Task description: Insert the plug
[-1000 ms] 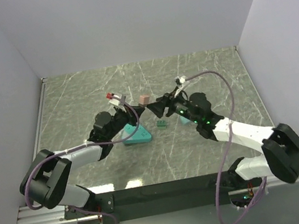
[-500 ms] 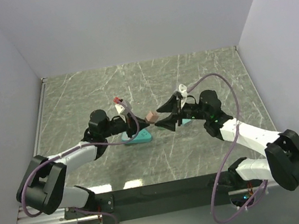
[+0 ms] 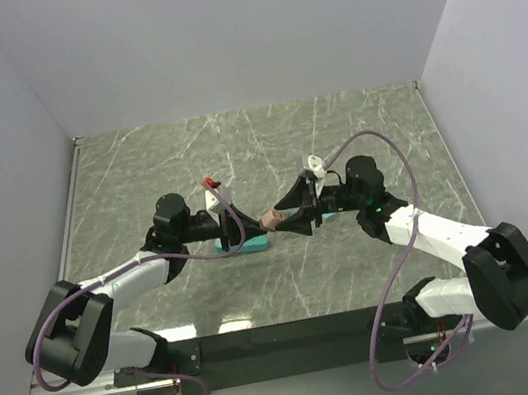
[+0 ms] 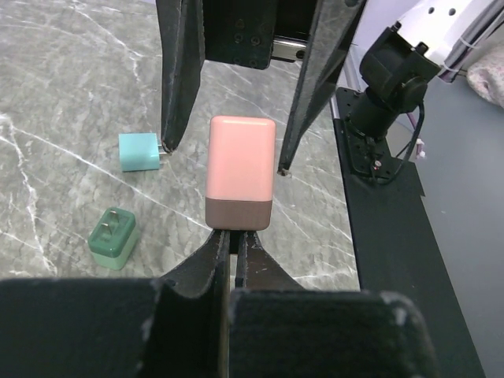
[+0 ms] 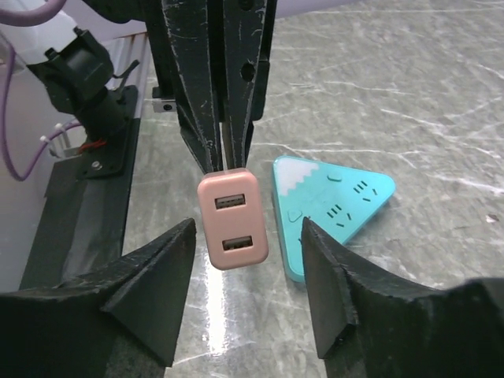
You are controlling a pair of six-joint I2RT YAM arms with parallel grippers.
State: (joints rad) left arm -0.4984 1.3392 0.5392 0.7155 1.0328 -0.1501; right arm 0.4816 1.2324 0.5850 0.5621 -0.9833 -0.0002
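A pink plug (image 4: 241, 172) with two USB ports (image 5: 232, 218) hangs above the table, held by its prongs in my shut left gripper (image 4: 233, 236). In the top view the plug (image 3: 271, 222) sits between the two gripper tips. My right gripper (image 5: 248, 276) is open and empty, and its fingers (image 4: 179, 71) stand on either side of the plug without touching it. The teal triangular power strip (image 5: 331, 211) lies on the table just beside the plug, partly under my left gripper (image 3: 248, 222) in the top view (image 3: 249, 245).
A small teal plug (image 4: 138, 151) and a green plug (image 4: 113, 236) lie on the marble table (image 3: 157, 165) below my right gripper (image 3: 292, 213). The black base rail (image 3: 287, 335) runs along the near edge. Purple cables loop off both arms.
My left gripper has carried the pink plug toward the near side. My right gripper has swung to face it, and its open fingers now flank the plug.
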